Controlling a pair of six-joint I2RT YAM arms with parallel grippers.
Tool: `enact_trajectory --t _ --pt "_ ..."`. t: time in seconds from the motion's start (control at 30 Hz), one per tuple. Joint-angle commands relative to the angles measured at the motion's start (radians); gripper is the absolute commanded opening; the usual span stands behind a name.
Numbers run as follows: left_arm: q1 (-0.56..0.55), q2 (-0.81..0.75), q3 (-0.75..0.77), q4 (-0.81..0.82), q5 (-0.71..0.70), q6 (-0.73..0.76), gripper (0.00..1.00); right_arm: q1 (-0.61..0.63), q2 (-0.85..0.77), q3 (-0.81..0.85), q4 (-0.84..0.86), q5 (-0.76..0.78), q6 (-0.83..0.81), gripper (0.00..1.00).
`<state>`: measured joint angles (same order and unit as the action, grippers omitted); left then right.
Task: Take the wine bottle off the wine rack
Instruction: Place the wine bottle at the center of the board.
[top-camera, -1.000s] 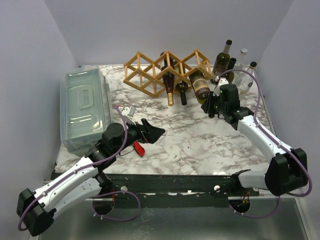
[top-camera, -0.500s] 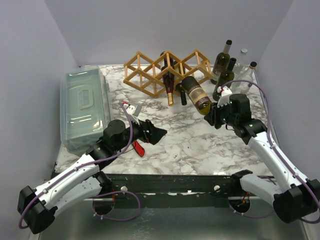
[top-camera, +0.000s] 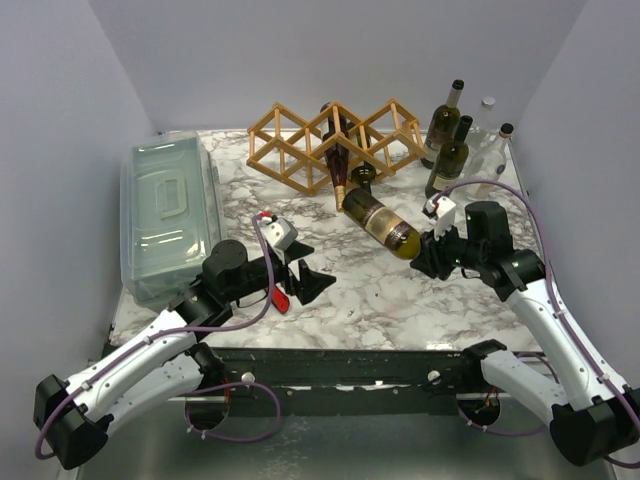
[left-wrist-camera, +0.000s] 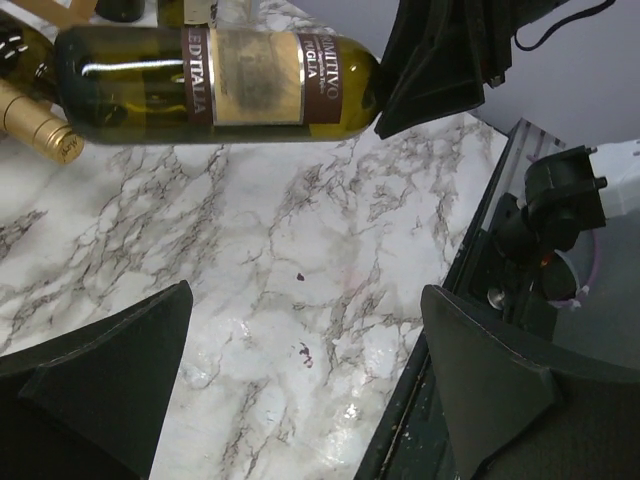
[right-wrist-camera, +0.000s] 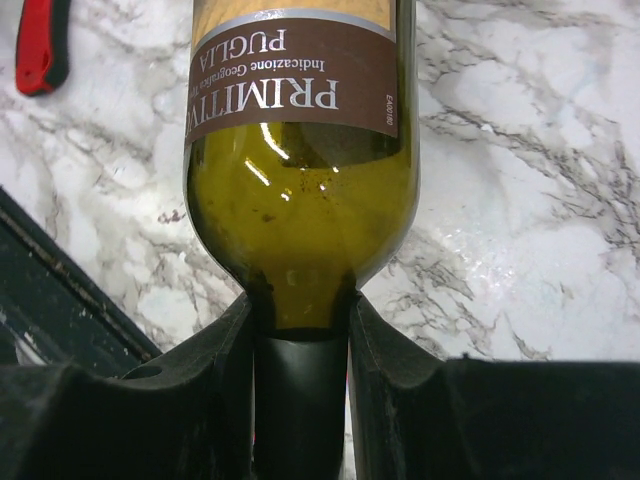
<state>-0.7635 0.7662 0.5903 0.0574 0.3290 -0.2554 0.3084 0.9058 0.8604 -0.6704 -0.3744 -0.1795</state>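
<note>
**Bottle out of rack, held by right arm**

The right gripper (right-wrist-camera: 300, 310) has its jaws closed on the neck of the wine bottle (top-camera: 380, 222). The bottle lies near level over the marble table (top-camera: 400, 300), base towards the wine rack (top-camera: 300, 140), just in front of it and outside its cells. The left gripper (top-camera: 312, 270) stands wide, holding nothing, beside a red-handled tool (top-camera: 280, 298).

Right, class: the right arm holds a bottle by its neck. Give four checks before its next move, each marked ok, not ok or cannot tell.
1. The right claw shut on the neck of the wine bottle: ok.
2. The wine bottle out of the wine rack: ok.
3. Its base apart from the gold-capped bottle: cannot tell.
4. The left claw open, away from the wine bottle: ok.
</note>
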Motion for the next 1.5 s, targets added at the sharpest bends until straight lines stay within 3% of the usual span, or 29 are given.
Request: enact_trajectory --t 0.0,0.3,0.57,0.97,1.3,1.47 --pt "-0.017 -0.043 -0.023 0.012 0.056 0.130 0.98 0.006 -0.033 0.039 0.001 -0.148 -0.104 0.00" --pt "-0.070 -0.098 -0.079 0.065 0.066 0.244 0.98 0.006 -0.006 0.057 -0.131 -0.319 -0.337 0.00" --pt "-0.156 -0.076 -0.105 0.096 0.050 0.392 0.99 0.006 0.029 0.054 -0.190 -0.352 -0.466 0.00" --pt "-0.328 0.048 -0.086 0.107 -0.168 0.641 0.99 0.006 0.087 0.059 -0.264 -0.386 -0.629 0.00" --pt "-0.388 0.213 -0.023 0.112 -0.353 0.769 0.99 0.006 0.126 0.052 -0.294 -0.396 -0.689 0.00" --pt "-0.393 0.292 0.023 0.115 -0.361 0.806 0.99 0.006 0.145 0.054 -0.305 -0.406 -0.706 0.00"
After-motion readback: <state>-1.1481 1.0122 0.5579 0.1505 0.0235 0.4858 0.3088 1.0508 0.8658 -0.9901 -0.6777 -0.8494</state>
